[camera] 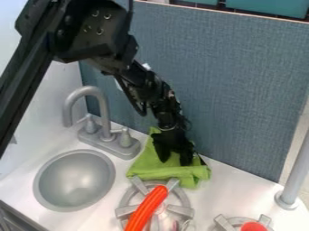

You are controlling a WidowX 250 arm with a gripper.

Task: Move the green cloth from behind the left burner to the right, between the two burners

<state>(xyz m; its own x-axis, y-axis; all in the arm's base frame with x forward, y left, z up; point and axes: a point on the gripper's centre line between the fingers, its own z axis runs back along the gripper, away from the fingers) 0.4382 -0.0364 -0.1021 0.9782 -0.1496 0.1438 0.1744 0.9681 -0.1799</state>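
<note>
We see a green cloth (147, 168) rumpled on the white countertop (226, 191), and we take it as the centre of our clock face. The black gripper (175, 159) hangs down over it, on an arm (129, 70) that comes in from 11 o'clock. Its two fingers look drawn together, down on the green fabric. They seem to us to be closing, though how firmly either tip touches the cloth we cannot tell.

The grey faucet (104, 110) stands at 10 o'clock and the round sink (75, 180) lies near 9. At 6 o'clock, just beside the cloth, sits a grey toy burner (127, 210) with a curved orange-red object (147, 210) above it (perhaps a handle, but we cannot be sure). A second burner (222, 222) bearing something red (253, 226) is at about 4 or 5, a grey post (296, 176) at 3, and the blue-grey panel (223, 90) rises behind at 1.

We judge the cloth light, soft and limp, not fragile and hardly slippery. It should sag and trail from any pinch, and flat parts may slide out from under the tips. We favour a raised fold near its middle, taking several layers; a corner alone would leave the rest dragging.
</note>
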